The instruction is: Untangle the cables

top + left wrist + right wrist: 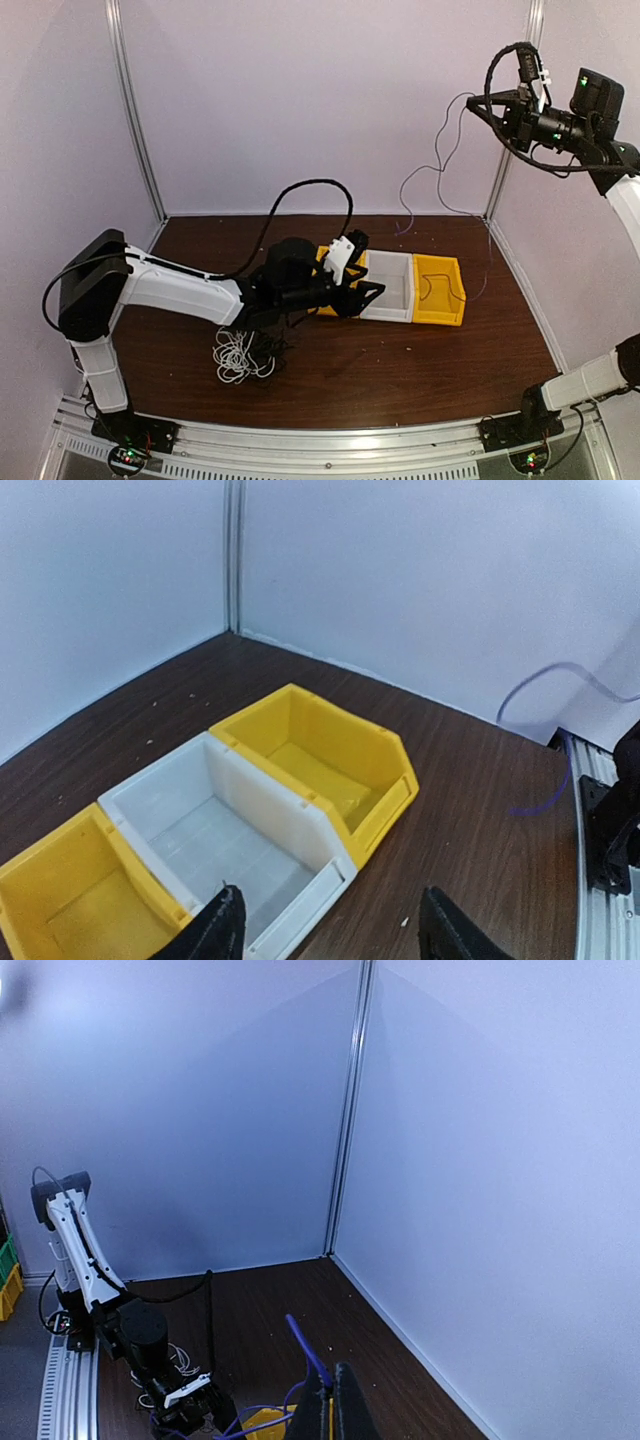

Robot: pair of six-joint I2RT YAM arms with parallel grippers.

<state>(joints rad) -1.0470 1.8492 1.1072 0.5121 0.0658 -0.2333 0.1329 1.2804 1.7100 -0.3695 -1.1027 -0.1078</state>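
A thin purple cable (432, 170) hangs from my right gripper (476, 102), which is raised high at the upper right; its strands trail down to the table's back right. In the right wrist view the right gripper (335, 1405) is shut on the purple cable (306, 1348). A loose bundle of white cable (240, 355) lies on the table under my left arm. My left gripper (364, 266) is open and empty, hovering over the bins. In the left wrist view its jaws (330, 928) stand wide apart, and the purple cable (548, 668) shows at the right.
Three bins stand in a row mid-table: a white bin (392, 288), a yellow bin (441, 292) to its right, and a yellow one on the left mostly hidden by my left gripper. In the left wrist view the white bin (300, 810) sits between the yellow bins (385, 780).
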